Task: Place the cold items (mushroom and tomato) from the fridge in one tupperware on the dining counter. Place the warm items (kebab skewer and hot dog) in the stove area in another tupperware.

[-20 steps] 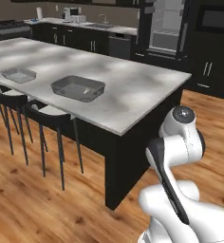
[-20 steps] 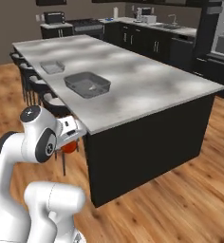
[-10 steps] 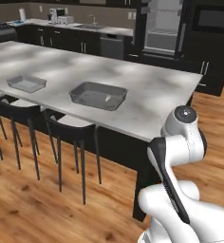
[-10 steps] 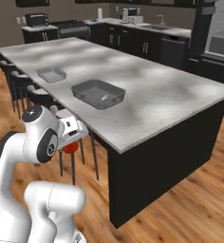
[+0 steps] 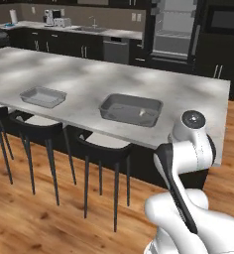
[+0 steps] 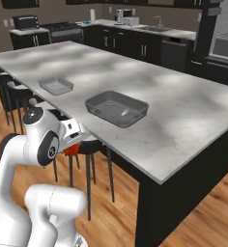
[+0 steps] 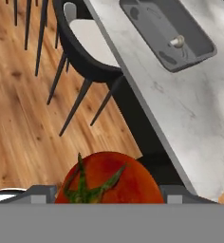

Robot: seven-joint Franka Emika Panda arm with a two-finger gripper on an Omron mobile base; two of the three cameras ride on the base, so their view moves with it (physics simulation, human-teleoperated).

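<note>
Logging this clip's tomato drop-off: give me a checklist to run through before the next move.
1. Tomato sits in the tool: ok.
2. Mushroom already lies in the near tupperware: ok.
3. Far tupperware kept free for the warm items: ok.
4. Tool is above the near tupperware: not ok, it hangs off the counter edge, over the stools.
5. Firmness of the hold on the tomato: cannot tell.
</note>
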